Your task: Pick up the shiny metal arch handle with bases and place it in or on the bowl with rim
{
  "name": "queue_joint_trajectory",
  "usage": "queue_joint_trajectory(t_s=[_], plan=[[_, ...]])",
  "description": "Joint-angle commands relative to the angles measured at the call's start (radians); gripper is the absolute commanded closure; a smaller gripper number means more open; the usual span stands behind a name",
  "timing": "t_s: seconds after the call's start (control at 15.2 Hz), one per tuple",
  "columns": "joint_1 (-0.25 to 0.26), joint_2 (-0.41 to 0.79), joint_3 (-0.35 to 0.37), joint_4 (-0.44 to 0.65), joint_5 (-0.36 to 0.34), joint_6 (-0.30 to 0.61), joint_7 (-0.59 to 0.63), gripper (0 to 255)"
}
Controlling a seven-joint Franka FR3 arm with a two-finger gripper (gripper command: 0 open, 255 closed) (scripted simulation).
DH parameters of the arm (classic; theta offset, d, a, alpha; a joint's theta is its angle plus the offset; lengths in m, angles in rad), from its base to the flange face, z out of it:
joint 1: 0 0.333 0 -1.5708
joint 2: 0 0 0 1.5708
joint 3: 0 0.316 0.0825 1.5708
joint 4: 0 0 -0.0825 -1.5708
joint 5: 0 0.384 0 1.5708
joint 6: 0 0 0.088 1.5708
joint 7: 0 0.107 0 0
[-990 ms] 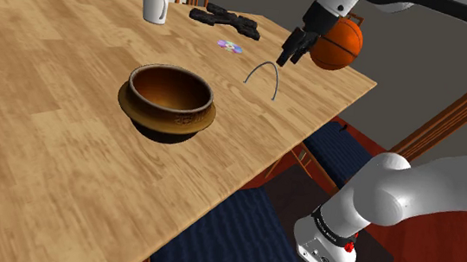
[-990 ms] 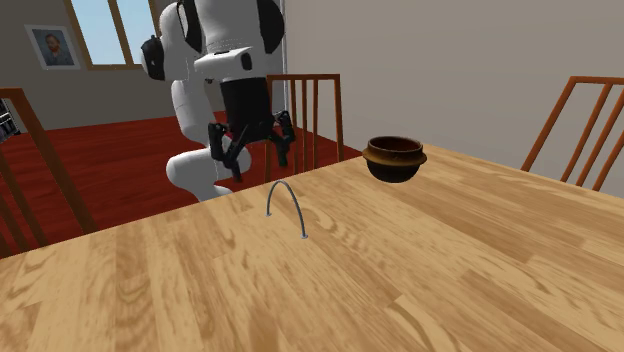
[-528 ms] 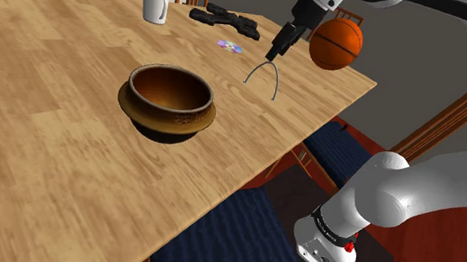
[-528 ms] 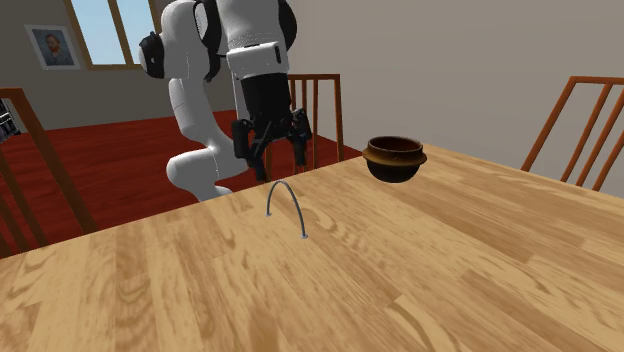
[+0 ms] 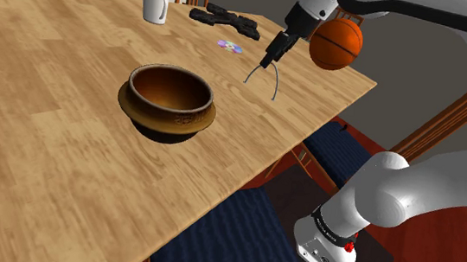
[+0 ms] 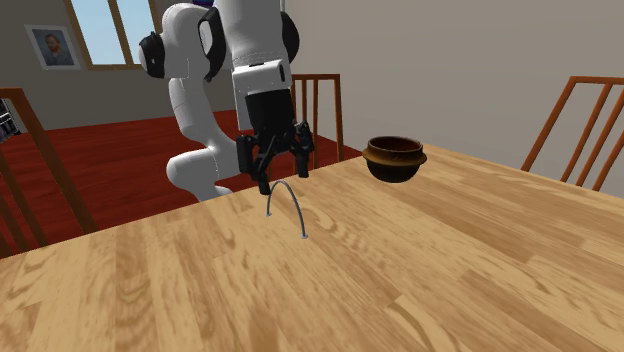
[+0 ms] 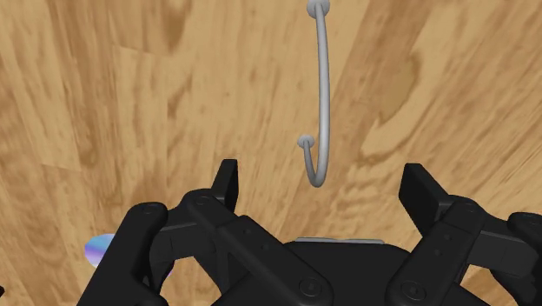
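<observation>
Handle (image 7: pixel 326 87) upright on table (image 7: pixel 130 104), crown just beneath claw (image 7: pixel 324 176), fingers (image 7: pixel 228 178) apart

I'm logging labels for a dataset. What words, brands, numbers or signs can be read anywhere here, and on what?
No text can be read anywhere.
On the white mug: nothing printed.
On the basketball: dark seams, no lettering.
On the framed picture: a portrait, no readable caption.
On the metal arch handle and the brown bowl: no marks.
</observation>
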Motion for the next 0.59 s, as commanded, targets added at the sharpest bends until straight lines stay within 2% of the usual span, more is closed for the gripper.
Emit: queue_joint_trajectory(t_s=[0.0, 0.13, 0.2, 0.53], plan=[[0.000, 0.000, 0.000, -0.001, 0.000, 0.001, 0.000, 0], [0.000, 0.000, 0.000, -0.001, 0.000, 0.001, 0.000, 0], [0.000, 0.000, 0.000, -0.001, 0.000, 0.001, 0.000, 255], [0.000, 0.000, 0.000, -0.001, 0.000, 0.001, 0.000, 255]])
